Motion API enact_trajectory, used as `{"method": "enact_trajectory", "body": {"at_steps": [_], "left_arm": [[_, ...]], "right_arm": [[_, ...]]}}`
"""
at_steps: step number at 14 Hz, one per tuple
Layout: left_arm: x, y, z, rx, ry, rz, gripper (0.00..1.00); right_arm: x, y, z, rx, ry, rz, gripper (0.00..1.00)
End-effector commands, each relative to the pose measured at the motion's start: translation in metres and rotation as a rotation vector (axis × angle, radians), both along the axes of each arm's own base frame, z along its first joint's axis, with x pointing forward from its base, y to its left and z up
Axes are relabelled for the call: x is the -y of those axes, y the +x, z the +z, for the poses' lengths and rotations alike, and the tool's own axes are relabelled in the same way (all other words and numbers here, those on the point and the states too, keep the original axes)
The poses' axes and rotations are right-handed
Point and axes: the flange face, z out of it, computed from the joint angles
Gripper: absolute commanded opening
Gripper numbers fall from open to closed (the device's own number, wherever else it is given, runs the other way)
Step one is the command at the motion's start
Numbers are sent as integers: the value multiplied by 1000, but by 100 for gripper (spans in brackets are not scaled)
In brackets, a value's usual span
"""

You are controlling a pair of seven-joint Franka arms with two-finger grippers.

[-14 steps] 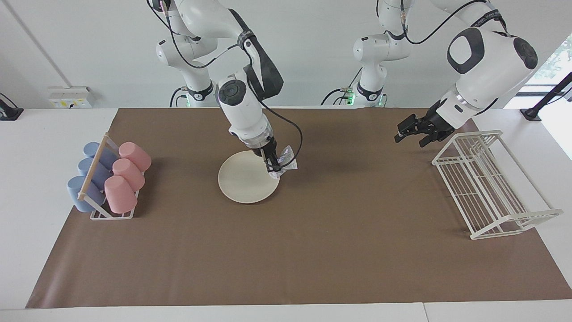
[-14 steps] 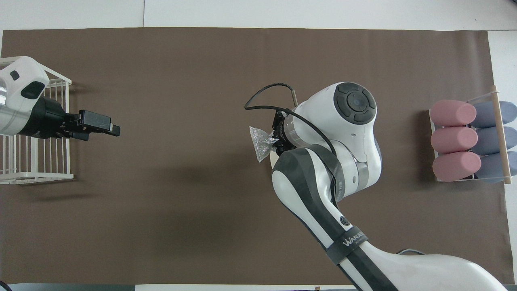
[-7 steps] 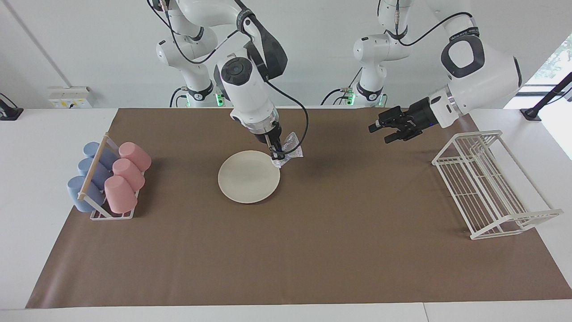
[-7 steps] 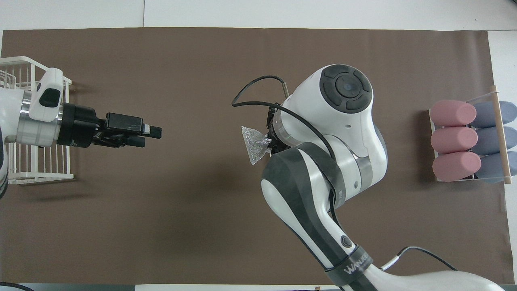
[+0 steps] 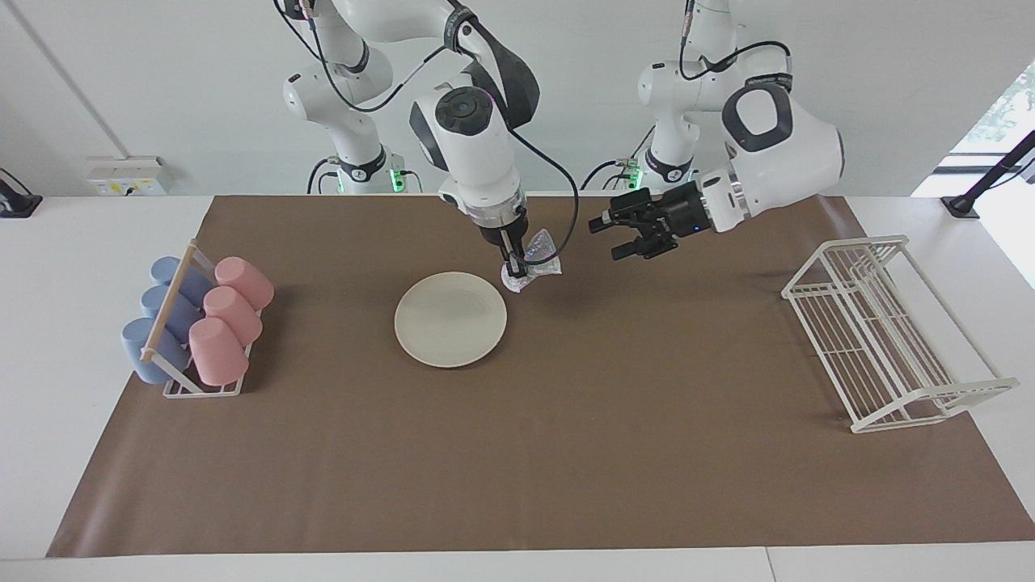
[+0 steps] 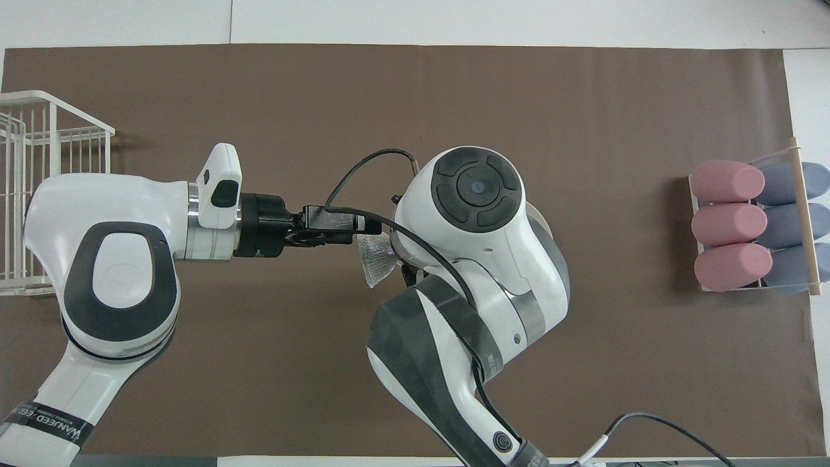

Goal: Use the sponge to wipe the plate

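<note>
The cream-white plate (image 5: 450, 320) lies flat on the brown mat, mid-table. My right gripper (image 5: 514, 272) points down, shut on the silvery wrinkly sponge (image 5: 534, 260), which hangs over the mat just off the plate's rim, toward the left arm's end. My left gripper (image 5: 607, 239) is in the air, open and empty, aimed sideways at the sponge with a small gap between them. In the overhead view the left gripper (image 6: 371, 227) reaches right beside the sponge (image 6: 377, 263). There the right arm's wrist covers the right gripper and nearly all of the plate.
A rack of pink and blue cups (image 5: 199, 322) stands at the right arm's end of the mat. A white wire rack (image 5: 889, 335) stands at the left arm's end. Both arms crowd the space over the mat's middle.
My right gripper lifted the sponge higher and carried it toward the left arm's end. My left arm swung from the wire rack toward the sponge, still open.
</note>
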Motion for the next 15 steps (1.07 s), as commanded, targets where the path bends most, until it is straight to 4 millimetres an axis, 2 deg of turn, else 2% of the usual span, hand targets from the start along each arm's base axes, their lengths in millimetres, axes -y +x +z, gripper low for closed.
{"method": "enact_trajectory", "body": {"at_steps": [1,3,4,8,10,12,14,15], "left_arm": [[6,-6,-12,48,1,0,100],[-12,-1,-12,31,-22,-26,100],[-14,0,-12,36,-23,-27,100],[-11,-2,-13,40,-16,-23,99],[-11,-7,-18,36,-6,-32,94],[-11,-7,-20,33,-2,-35,82],[-9,-8,-19,34,0,-34,56],[-7,-11,-22,27,1,-39,37]], "right_arm": [[1,4,5,25,-2,-21,0],[1,5,5,26,-1,-22,0],[1,5,5,25,0,-22,0],[1,5,6,31,5,-24,0],[3,6,5,30,4,-27,0],[3,6,4,28,3,-27,0],[4,7,3,29,4,-27,0],[4,7,3,29,3,-29,0]]}}
